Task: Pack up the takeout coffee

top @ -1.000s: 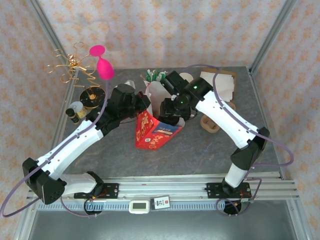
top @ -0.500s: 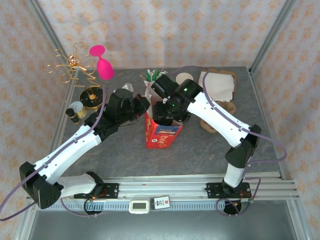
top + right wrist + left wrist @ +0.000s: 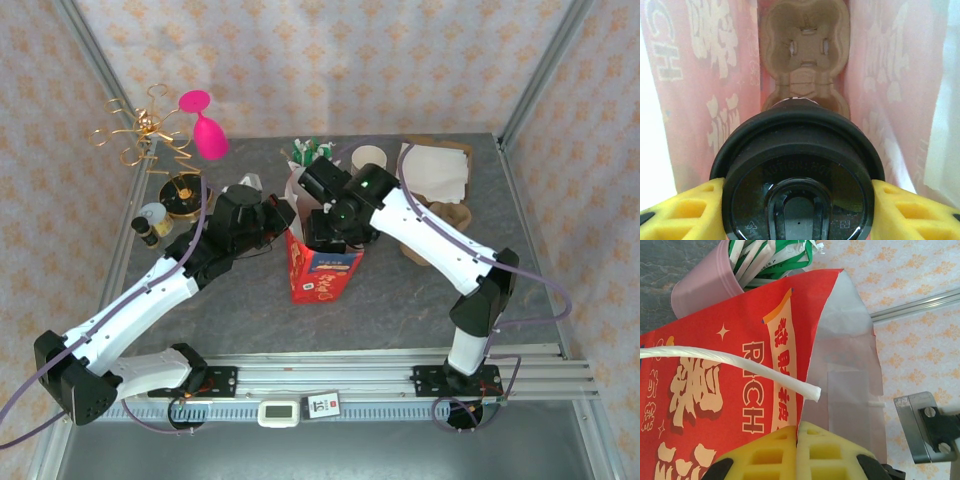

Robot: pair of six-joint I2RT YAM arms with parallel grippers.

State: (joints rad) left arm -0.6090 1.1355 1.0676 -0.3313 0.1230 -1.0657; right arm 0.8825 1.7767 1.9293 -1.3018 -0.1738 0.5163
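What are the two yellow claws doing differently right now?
The left gripper is pinched shut on the rim of the red paper bag, from outside; the right gripper stands wider, clasping the takeout coffee by its black lid, inside the bag above a cardboard cup carrier. Both are yellow-padded and hold something.

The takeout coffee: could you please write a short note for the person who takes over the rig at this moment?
The left tool is shut on the edge of the red paper bag, which stands upright.
The right tool is inside the bag, closed around the top of the takeout coffee.
A cardboard cup carrier lies at the bag's bottom; its far slot is empty.
So far: the coffee is still held in the bag, over the carrier's near end.
Left: I cannot tell whether the cup is seated. Probably lower it, open the right tool, withdraw, then release the bag.
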